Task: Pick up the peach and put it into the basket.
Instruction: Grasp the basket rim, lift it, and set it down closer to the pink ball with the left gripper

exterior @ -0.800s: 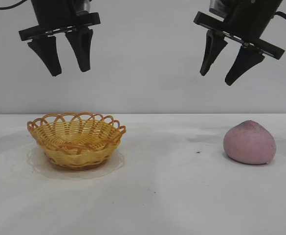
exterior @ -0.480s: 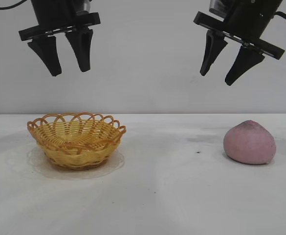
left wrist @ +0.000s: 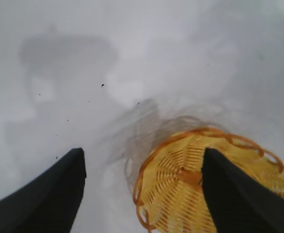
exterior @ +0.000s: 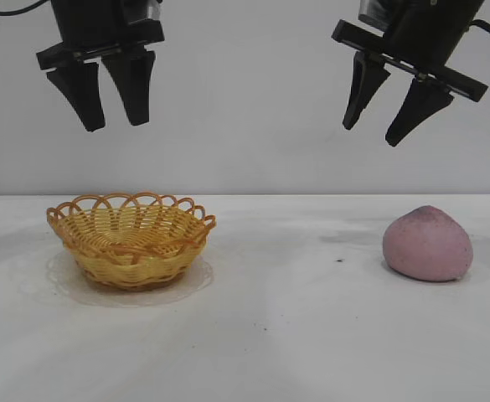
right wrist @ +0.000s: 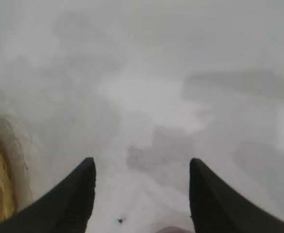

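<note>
A plain pale wall stands behind a white bench (exterior: 295, 335) that carries only a few dark specks and faint smudges.

The left gripper (exterior: 109, 124) hangs high over the bench, pointing almost straight down, its two dark fingers parted with nothing between them. In the left wrist view the fingers (left wrist: 44, 199) frame bare bench on one side and part of the basket (left wrist: 190, 189) on the other, so the gripper sits above the basket's edge rather than over its middle.

The right gripper (exterior: 370, 134) hangs at about the same height on the other side, tilted so that its fingers slant down and toward the centre of the bench. Its jaws also stand apart and hold nothing. The right wrist view shows empty bench between the fingers (right wrist: 69, 199).

The basket (exterior: 131, 239) rests upright on the bench below the left gripper, yellow weave with an orange looped rim, nothing inside it.

The peach (exterior: 427, 244) lies on the bench well apart from the basket, below and slightly outward of the right gripper, untouched by either arm.
</note>
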